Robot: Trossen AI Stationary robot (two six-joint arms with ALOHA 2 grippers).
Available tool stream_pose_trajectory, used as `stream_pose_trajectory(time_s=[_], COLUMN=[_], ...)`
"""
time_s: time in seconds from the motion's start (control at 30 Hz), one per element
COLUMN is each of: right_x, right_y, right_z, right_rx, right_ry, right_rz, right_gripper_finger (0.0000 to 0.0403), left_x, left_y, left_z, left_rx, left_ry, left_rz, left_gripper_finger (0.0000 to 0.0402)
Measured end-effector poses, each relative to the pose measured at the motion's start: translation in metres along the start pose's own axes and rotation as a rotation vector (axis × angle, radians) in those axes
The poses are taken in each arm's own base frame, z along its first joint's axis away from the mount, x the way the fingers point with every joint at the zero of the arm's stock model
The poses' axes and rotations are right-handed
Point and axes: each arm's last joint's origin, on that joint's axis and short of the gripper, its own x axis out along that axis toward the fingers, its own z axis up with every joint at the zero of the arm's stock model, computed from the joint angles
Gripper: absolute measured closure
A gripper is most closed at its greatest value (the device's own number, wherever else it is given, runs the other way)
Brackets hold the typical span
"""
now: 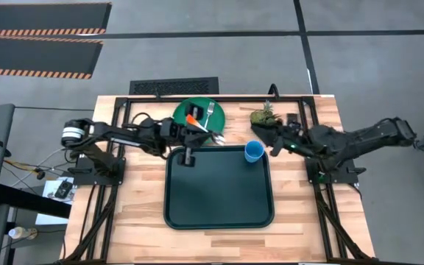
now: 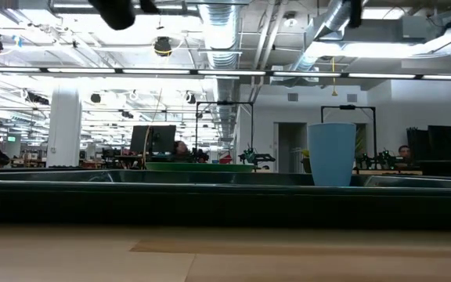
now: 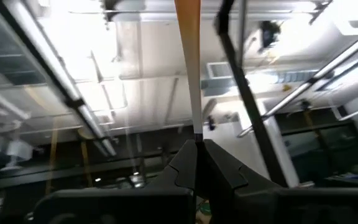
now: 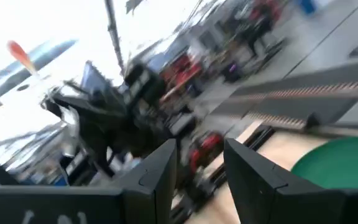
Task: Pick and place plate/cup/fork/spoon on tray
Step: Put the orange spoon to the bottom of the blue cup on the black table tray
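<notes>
The dark tray [image 1: 219, 213] lies in the table's middle. The light-blue cup [image 1: 253, 152] stands upright in its far right corner and also shows in the low view [image 2: 331, 154]. The green plate [image 1: 186, 110] lies just beyond the tray with the fork [image 1: 210, 112] on it. My left gripper [image 1: 197, 131] is over the plate's near edge, shut on an orange-handled utensil [image 3: 188, 56], taken as the spoon; its silver head shows just past the fingers. My right gripper [image 1: 262, 134] is open and empty just beyond the cup, with its fingers apart in the right wrist view [image 4: 201, 165]. My left gripper pinches the spoon between its two fingers [image 3: 219, 165], at the pale stretch of the handle [image 3: 195, 124]. The orange free end [image 3: 187, 31] sticks out from the fingertips, across them and back toward the wrist, slanting up toward the ceiling.
A small green-brown object [image 1: 263, 115] sits on the table beyond my right gripper. Black frame bars run along the table's left side [image 1: 105, 199], right side [image 1: 330, 213] and far side. Most of the tray's floor is bare.
</notes>
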Motion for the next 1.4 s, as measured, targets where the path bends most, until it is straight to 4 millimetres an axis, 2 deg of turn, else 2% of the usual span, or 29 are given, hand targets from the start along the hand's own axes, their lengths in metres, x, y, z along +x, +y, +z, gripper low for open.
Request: stream_pose_trajectory(time_s=[0.2,0.43,0.57,0.67,0.9,1.17,1.3,1.4], right_x=[0.010,0.019,0.028,0.033,0.051,0.062,0.062,0.062], right_y=[0.010,0.008,0.007,0.009,0.027,0.030,0.029,0.030], right_z=[0.003,-0.009,-0.018,-0.022,-0.021,-0.028,-0.029,-0.028], right_rx=[0.049,0.079,0.106,0.121,0.116,0.111,0.111,0.104], right_ry=[0.034,0.061,0.056,0.044,0.091,0.145,0.154,0.151], right_rz=[0.299,0.296,0.305,0.358,0.476,0.469,0.461,0.462], right_gripper_finger=[0.0223,0.0174,0.0164,0.0166,0.0172,0.0175,0.0198,0.0233], left_x=[0.009,0.014,0.015,0.015,0.015,0.015,0.015,0.015], left_y=[0.003,0.002,0.002,0.002,0.002,0.002,0.002,0.002], left_z=[-0.005,-0.003,-0.008,-0.009,-0.011,-0.011,-0.011,-0.011], left_rx=[0.002,0.026,0.041,0.048,0.049,0.055,0.056,0.057], left_ry=[-0.003,-0.008,0.044,0.055,0.074,0.074,0.076,0.077], left_rz=[-0.039,-0.112,-0.120,-0.120,-0.121,-0.120,-0.120,-0.120], left_gripper_finger=[0.0401,0.0401,0.0401,0.0401,0.0401,0.0401,0.0401,0.0401])
